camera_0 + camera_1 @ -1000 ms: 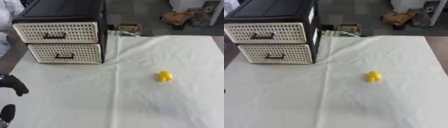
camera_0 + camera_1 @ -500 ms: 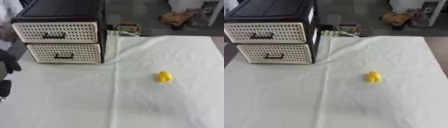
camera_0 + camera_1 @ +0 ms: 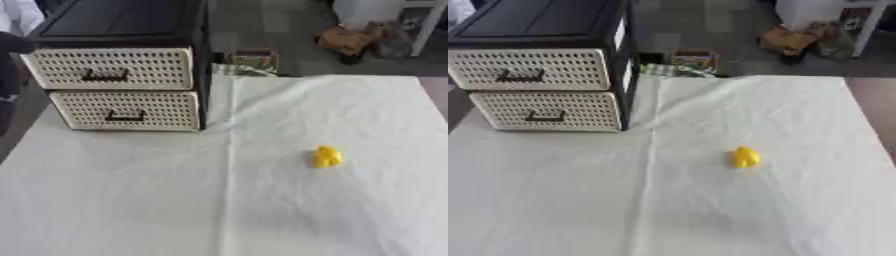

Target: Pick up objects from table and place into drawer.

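Small yellow object [image 3: 327, 156] sits on white cloth [image 3: 262, 200], right of centre, well apart from drawer unit [image 3: 114, 80] — both drawers closed. Left hand [image 3: 10, 45] at left edge by top drawer — fingers' state can't tell. Right hand not visible.

One drawer unit [image 3: 122, 75] stands on the table, holding two drawers: one upper drawer [image 3: 109, 68] and one lower drawer [image 3: 129, 110]. Each drawer has one dark handle. One small yellow object [image 3: 327, 156] lies on one white cloth [image 3: 262, 200].
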Action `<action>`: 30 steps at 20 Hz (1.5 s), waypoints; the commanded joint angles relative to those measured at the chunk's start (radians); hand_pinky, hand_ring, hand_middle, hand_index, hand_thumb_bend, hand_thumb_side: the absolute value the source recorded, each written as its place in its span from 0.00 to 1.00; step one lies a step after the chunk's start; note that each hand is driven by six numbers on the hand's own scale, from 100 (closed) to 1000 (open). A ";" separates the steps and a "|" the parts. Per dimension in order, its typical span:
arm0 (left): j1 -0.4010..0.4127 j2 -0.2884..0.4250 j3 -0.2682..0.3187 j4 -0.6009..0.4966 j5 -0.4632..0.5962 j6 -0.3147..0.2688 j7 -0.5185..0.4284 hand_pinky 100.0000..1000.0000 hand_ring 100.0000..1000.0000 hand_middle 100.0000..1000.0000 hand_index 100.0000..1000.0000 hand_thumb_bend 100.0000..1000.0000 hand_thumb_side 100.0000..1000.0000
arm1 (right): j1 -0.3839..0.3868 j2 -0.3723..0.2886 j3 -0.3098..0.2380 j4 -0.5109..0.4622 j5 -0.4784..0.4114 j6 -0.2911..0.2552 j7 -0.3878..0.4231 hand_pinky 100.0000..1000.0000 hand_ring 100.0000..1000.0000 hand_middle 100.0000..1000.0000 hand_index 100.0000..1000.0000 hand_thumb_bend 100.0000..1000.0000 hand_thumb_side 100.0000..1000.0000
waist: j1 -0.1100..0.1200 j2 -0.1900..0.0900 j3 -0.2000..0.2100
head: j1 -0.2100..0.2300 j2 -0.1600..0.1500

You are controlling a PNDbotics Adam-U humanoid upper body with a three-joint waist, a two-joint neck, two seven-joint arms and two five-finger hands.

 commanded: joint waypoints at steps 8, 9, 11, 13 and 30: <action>-0.118 0.036 -0.038 -0.008 -0.016 0.144 -0.116 0.00 0.00 0.00 0.86 0.01 0.34 | -0.024 -0.030 0.004 -0.016 -0.004 -0.005 0.012 0.76 0.61 0.29 0.83 0.37 0.97 | 0.007 0.001 -0.020 | 0.021 -0.043; -0.128 0.034 -0.044 -0.008 -0.018 0.157 -0.130 0.00 0.00 0.00 0.86 0.01 0.34 | -0.025 -0.030 0.005 -0.016 -0.004 -0.005 0.012 0.76 0.61 0.29 0.83 0.37 0.97 | 0.008 0.002 -0.021 | 0.022 -0.045; -0.146 0.031 -0.054 -0.008 -0.027 0.180 -0.158 0.00 0.00 0.00 0.85 0.01 0.34 | -0.027 -0.030 0.006 -0.016 -0.004 -0.005 0.014 0.76 0.61 0.29 0.83 0.37 0.97 | 0.009 0.005 -0.023 | 0.024 -0.048; -0.158 0.029 -0.061 -0.008 -0.043 0.206 -0.186 0.00 0.00 0.00 0.85 0.01 0.34 | -0.029 -0.030 0.007 -0.016 -0.005 -0.005 0.015 0.76 0.61 0.29 0.83 0.37 0.97 | 0.011 0.007 -0.025 | 0.027 -0.050; -0.222 -0.007 -0.082 0.032 -0.276 0.448 -0.254 0.00 0.00 0.00 0.84 0.01 0.34 | -0.035 -0.031 0.008 -0.016 -0.005 -0.006 0.019 0.76 0.61 0.28 0.82 0.37 0.97 | 0.017 0.020 -0.037 | 0.041 -0.070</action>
